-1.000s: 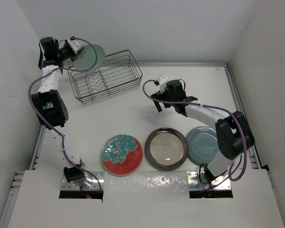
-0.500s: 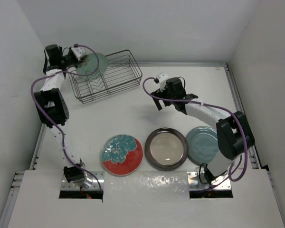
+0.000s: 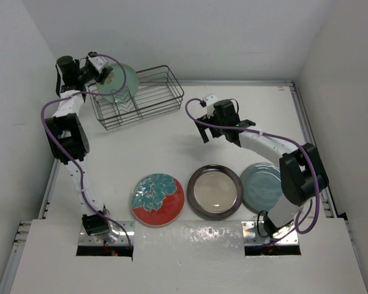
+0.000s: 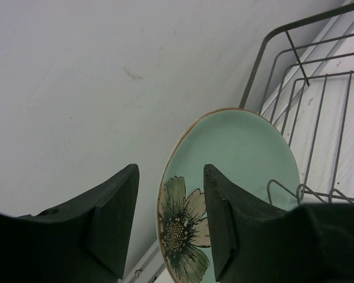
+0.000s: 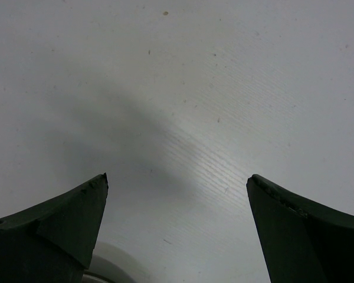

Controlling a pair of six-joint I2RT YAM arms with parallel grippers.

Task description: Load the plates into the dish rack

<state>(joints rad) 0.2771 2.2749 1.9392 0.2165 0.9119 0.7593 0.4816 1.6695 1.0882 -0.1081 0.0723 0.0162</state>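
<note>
The left tool [image 3: 105, 75] reaches to the upper left of the overhead frame, at the left end of the dish rack [image 3: 144, 98]. The mint-green plate [image 3: 122, 79] stands there on edge. In the left wrist view the tool's fingers [image 4: 115, 218] are released. They straddle the plate's brown-edged rim, with bare wall showing between the left finger and the rim. A painted flower shows low on the plate's face, and the rack wires rise at the right of that view. Whether the plate sits between the divider prongs cannot be told.

The right tool [image 3: 202, 128] hangs over bare counter [image 3: 165, 147] at mid-frame, spread wide and grasping nothing. Three plates lie flat in a row in the lower half of the overhead view: the red and teal plate [image 3: 157, 199] on the left, the cream plate [image 3: 216, 191] with its dark rim in the middle, and the blue-teal plate [image 3: 262, 185] on the right. The cream and blue-teal plates sit edge to edge.
</note>
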